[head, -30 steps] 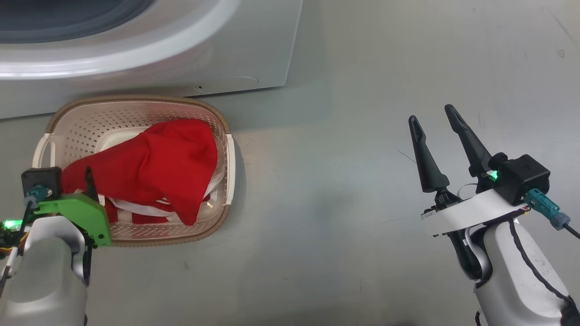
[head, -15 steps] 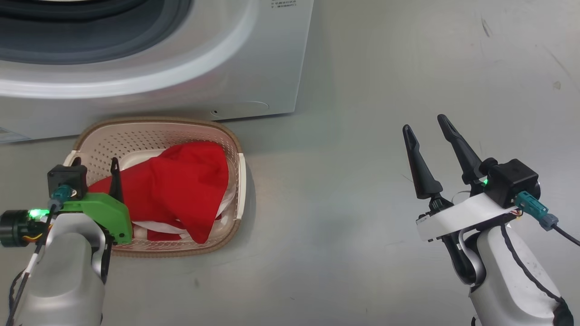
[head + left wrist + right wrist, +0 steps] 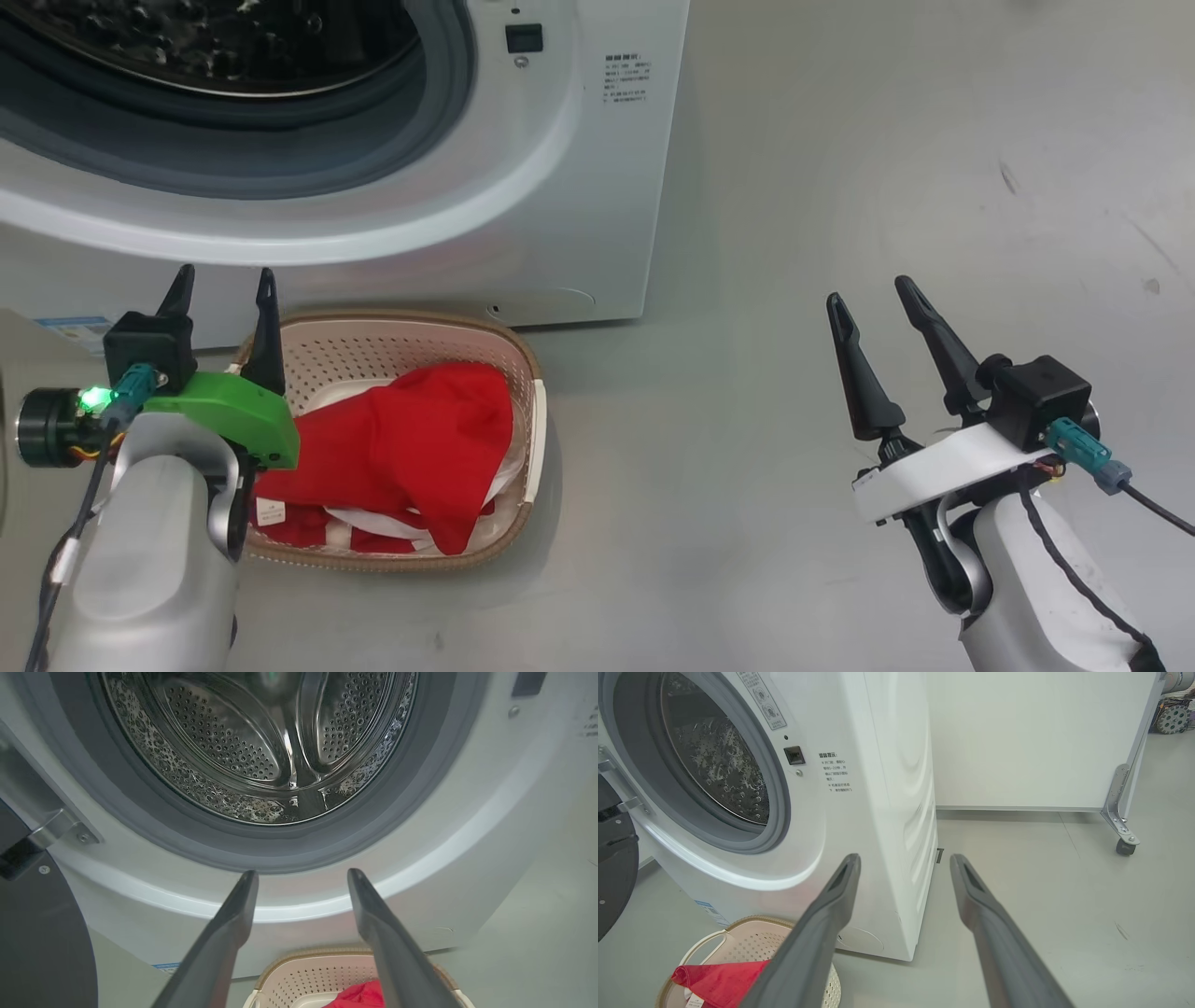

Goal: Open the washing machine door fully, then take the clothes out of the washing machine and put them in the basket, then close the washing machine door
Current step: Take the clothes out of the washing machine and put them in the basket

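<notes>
The washing machine (image 3: 560, 140) stands with its steel drum (image 3: 261, 742) bare. An edge of the black washing machine door (image 3: 42, 942) hangs swung out at the left, also seen in the right wrist view (image 3: 614, 877). The red clothes (image 3: 411, 448) lie heaped in the basket (image 3: 523, 364) on the floor before the machine. My left gripper (image 3: 222, 275) is open and holds nothing, above the basket's far left corner, pointing at the machine's front (image 3: 302, 873). My right gripper (image 3: 868, 291) is open over bare floor, well to the right (image 3: 904, 858).
Grey floor (image 3: 840, 140) stretches right of the machine. A white panel (image 3: 1017, 742) on a castor (image 3: 1124, 847) stands behind it. A blue label (image 3: 70, 327) marks the machine's lower left corner, beside my left wrist.
The head camera has tilted up, bringing the drum opening into view. My left gripper has lifted out of the basket, leaving the red clothes lying there. The right arm has hardly moved.
</notes>
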`<state>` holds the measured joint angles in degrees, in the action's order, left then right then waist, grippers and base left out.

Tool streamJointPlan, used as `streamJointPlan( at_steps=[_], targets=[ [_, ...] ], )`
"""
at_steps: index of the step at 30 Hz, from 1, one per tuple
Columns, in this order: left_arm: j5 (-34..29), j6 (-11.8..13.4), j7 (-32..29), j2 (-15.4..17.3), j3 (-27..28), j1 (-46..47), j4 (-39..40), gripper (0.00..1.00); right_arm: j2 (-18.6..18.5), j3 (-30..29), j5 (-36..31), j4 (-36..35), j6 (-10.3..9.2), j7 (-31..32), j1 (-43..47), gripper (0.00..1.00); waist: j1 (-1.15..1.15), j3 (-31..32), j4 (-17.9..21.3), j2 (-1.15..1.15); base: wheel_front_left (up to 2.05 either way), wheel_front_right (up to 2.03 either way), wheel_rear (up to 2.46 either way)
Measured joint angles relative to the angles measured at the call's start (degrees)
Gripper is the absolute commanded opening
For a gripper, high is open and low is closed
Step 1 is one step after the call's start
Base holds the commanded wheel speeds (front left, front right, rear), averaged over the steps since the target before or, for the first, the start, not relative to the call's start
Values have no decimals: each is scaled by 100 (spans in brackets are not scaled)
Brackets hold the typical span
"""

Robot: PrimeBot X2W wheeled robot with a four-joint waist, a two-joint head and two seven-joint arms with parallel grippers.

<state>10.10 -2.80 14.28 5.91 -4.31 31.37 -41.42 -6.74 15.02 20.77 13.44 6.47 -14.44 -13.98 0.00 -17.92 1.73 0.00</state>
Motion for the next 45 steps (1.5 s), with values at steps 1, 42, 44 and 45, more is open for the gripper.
streamJointPlan(
  at_steps=[1,42,44,45],
  targets=[
    [12,-2,0,-5,15,-49,120,100,5,0,14,10,0,0,29,100,0,64,-24,0,0,0,0],
    [534,-255,0,-316,253,-2844,2469,100,247,-243,122,-355,-15,0,901,100,0,1495,-378,0,0,0,0],
    [533,-255,0,-316,246,-2858,2528,100,254,-245,101,-378,-15,0,928,100,0,1496,-363,0,0,0,0],
    [533,-255,0,-316,244,-2866,2554,100,257,-248,82,-386,-15,0,947,100,0,1496,-357,0,0,0,0]
  ],
)
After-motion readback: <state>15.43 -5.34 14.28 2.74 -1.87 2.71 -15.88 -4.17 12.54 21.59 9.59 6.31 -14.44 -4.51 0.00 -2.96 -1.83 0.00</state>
